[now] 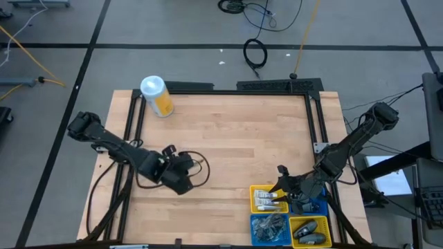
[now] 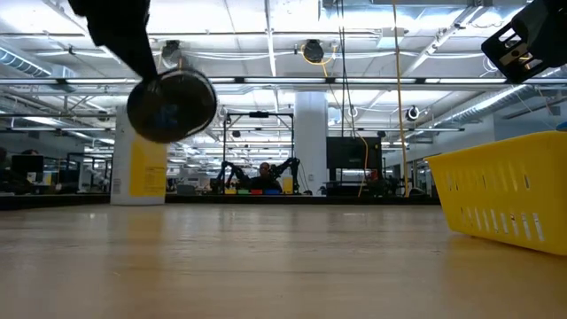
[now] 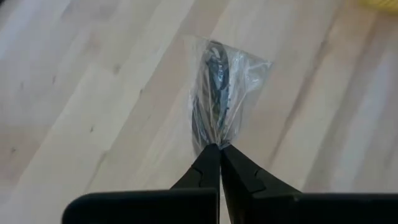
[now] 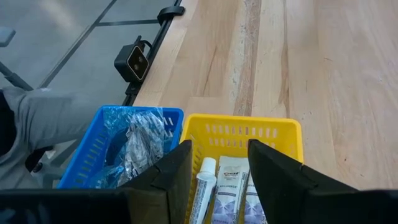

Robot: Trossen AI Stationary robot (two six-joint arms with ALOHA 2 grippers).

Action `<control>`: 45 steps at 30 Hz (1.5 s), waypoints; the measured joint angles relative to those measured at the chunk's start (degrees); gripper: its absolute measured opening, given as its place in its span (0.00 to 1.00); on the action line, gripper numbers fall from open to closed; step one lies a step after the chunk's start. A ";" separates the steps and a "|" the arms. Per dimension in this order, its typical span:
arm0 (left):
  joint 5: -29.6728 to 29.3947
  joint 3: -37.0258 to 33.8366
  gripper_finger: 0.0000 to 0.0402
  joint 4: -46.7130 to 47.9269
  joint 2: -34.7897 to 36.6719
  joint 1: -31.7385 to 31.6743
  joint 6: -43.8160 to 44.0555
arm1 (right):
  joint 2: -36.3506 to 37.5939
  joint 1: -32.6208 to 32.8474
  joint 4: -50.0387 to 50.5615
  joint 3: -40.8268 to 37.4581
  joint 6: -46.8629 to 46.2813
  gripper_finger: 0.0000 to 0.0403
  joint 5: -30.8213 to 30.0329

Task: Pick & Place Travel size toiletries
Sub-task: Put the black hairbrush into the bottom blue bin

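My left gripper (image 3: 219,154) is shut on a clear plastic bag (image 3: 239,71) with a dark, flat toiletry item (image 3: 214,74) inside. It hovers over bare wood at the table's left-centre (image 1: 178,173). In the low view a dark round shape (image 2: 171,106) hangs below that arm, clear of the table. My right gripper (image 4: 217,180) is open and touches nothing. It hovers above the yellow bin (image 4: 239,127), where small white tubes (image 4: 227,177) lie, at the table's near right (image 1: 284,183). My left gripper pinches the clear bag by its gathered edge (image 3: 214,140) between the two shut fingertips. The bag with the dark item in it reaches out past the fingers, above the wood. In the low view the held thing is lifted clear of the table.
Four small bins stand together at the near right: yellow (image 1: 268,199) and blue (image 1: 315,204) behind, blue with clear-bagged items (image 1: 270,228) and yellow with dark bottles (image 1: 310,232) in front. A large white-and-yellow canister with a white lid (image 1: 158,95) stands at the far left. Bare wood lies between.
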State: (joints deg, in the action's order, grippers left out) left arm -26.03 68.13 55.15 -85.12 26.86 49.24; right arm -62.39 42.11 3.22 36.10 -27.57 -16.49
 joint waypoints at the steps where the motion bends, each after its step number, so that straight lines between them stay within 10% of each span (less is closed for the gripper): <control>1: -0.84 0.53 0.00 -0.47 0.00 0.57 -0.03 | 0.00 0.00 0.02 0.00 0.00 0.37 -0.02; 20: -5.44 2.52 0.00 -38.55 0.02 6.61 -28.06 | 0.00 0.00 -5.68 0.00 4.25 0.36 -0.16; 45: -3.23 2.59 0.00 -58.91 -1.20 4.36 -45.85 | 0.02 -3.62 -35.22 0.00 25.75 0.36 -9.03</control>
State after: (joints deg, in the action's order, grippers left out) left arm -29.26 70.72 -3.75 -86.32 31.22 3.39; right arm -62.37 38.49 -32.00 36.10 -1.83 -25.52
